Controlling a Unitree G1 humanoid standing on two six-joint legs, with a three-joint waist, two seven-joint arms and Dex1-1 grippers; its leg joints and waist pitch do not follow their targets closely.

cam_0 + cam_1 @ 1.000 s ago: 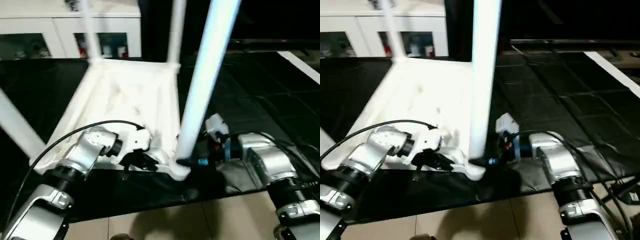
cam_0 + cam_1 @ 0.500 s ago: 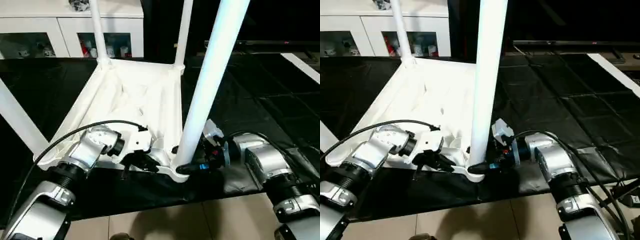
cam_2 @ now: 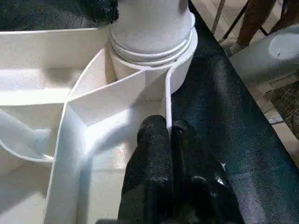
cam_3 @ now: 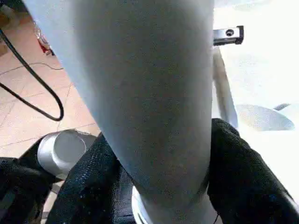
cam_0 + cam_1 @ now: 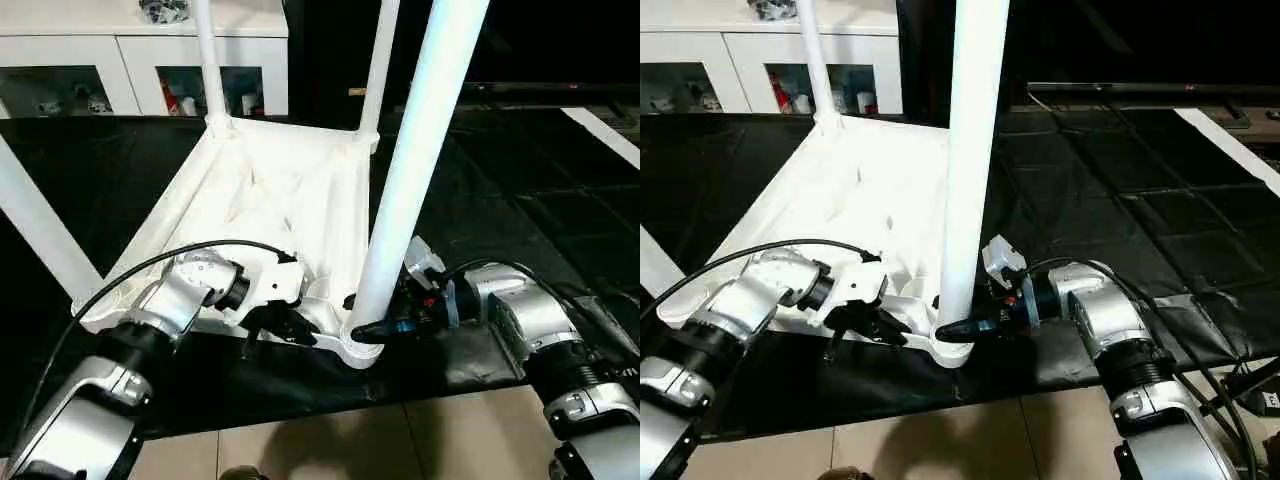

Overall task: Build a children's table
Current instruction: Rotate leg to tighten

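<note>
Table (image 5: pixel 270 200) lies inverted on the black mat; left tool (image 3: pixel 169 133) pinches its rim, right tool (image 4: pixel 154 158) clasps the near leg (image 5: pixel 410 170) low. Stiff, light, slippery plastic: grip near the socket

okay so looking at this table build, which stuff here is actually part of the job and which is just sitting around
Part of the job:
- upturned white table top
- near leg, right gripper closed round its base
- far legs
- left gripper pinching the top's rim

Just sitting around:
- white glass-door cabinet
- black floor mat
</note>
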